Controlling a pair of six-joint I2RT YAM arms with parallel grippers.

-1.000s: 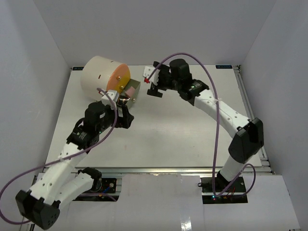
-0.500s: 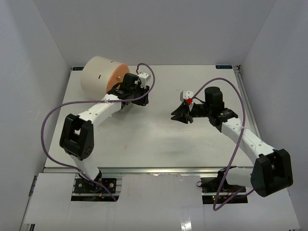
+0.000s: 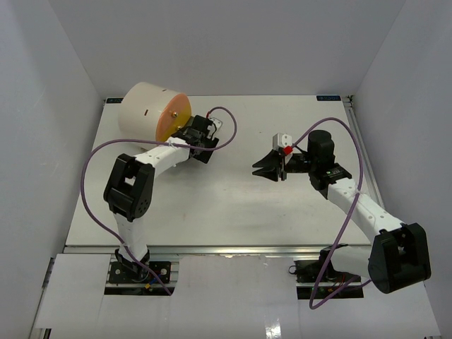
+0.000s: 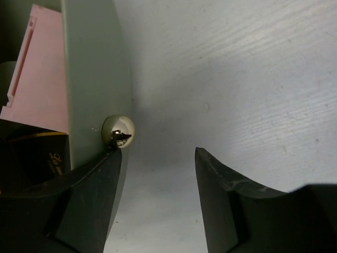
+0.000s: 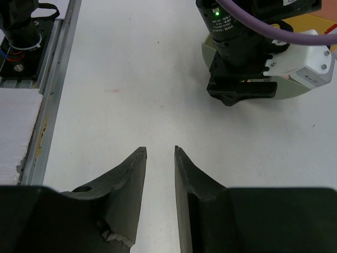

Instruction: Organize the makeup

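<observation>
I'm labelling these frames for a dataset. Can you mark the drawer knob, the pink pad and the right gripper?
drawer knob (image 4: pixel 118 132): left wrist view, on its round pale face.
pink pad (image 4: pixel 42 68): left wrist view, on its flat pink side.
right gripper (image 5: pixel 159 158): right wrist view, midway between its fingertips.

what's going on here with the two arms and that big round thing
The left gripper is at the cream cylinder, jaws open around the small round knob of a grey drawer front; one finger touches the knob. Something pink and a dark item with gold lettering show behind that front. The right gripper hovers over the bare table mid-way across, jaws nearly together, holding nothing. No makeup lies out on the table.
</observation>
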